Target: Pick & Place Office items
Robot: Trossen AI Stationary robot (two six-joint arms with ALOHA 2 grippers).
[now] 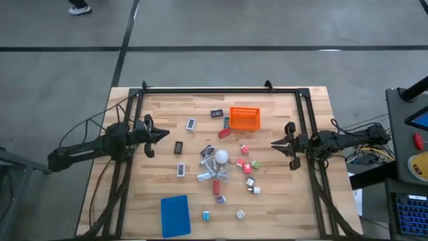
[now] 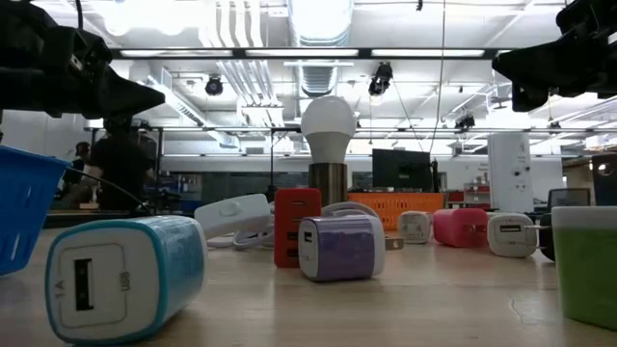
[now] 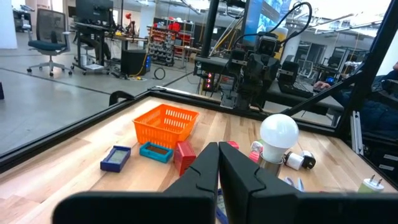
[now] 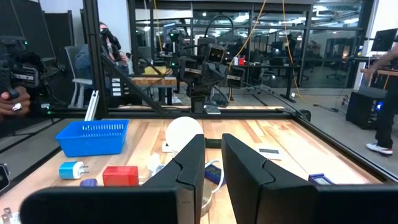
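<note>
The office items lie scattered on the middle of the table: a red block (image 1: 217, 187), a white cube (image 1: 240, 214), dark flat rectangles with pale labels (image 1: 178, 147), a bluish bit (image 1: 206, 215). The low view shows a bluish piece (image 2: 125, 280), a purple one (image 2: 337, 248) and a red one (image 2: 296, 226) close up. My left gripper (image 1: 166, 136) (image 3: 218, 152) hovers left of the pile, shut and empty. My right gripper (image 1: 273, 142) (image 4: 213, 146) hovers right of it, its fingers a narrow gap apart, holding nothing.
A white bulb (image 1: 221, 158) (image 3: 278, 132) with a white cord stands among the items. An orange mesh basket (image 1: 245, 118) sits toward the far edge, a blue one (image 1: 175, 215) at the near edge. A dark frame (image 1: 221, 90) borders the table. People show in the room behind.
</note>
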